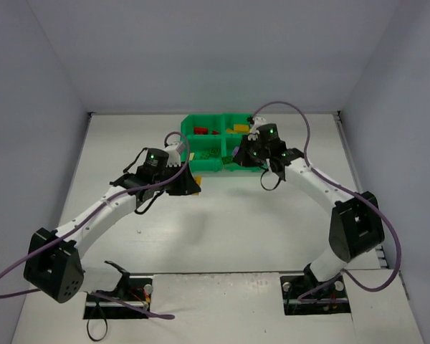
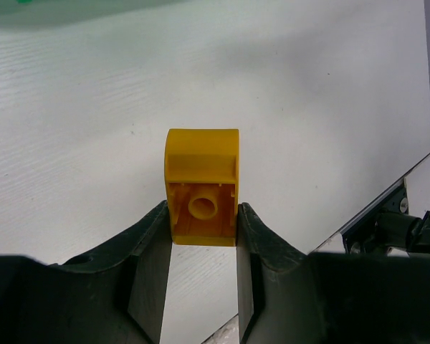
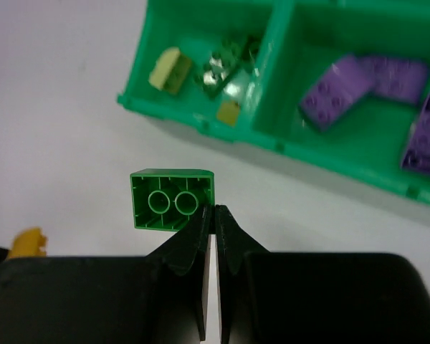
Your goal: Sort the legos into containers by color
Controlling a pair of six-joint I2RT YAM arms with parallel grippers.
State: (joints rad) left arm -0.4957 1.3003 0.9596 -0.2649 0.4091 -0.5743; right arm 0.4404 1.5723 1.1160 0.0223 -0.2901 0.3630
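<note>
Two bricks are being held. The right gripper (image 3: 213, 215), fingers pressed nearly together, is pinching a green brick (image 3: 173, 199) by its wall just before the tray (image 3: 201, 118), with the green compartment (image 3: 193, 29) lying ahead and slightly left. The left gripper (image 2: 203, 229) is clamping a yellow brick (image 2: 201, 186), farther from the tray.

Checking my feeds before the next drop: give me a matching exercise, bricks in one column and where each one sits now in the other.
Bricks:
1. yellow brick
2. green brick
3. purple bricks
4. pale lime brick

Places:
A. tray compartment on the right of the right wrist view
B. pinched by one wall at the tips of the right gripper
C. tray compartment on the left of that view
D. between the fingers of the left gripper

Pairs: 1-D, 2-B, 3-A, 4-C.
</note>
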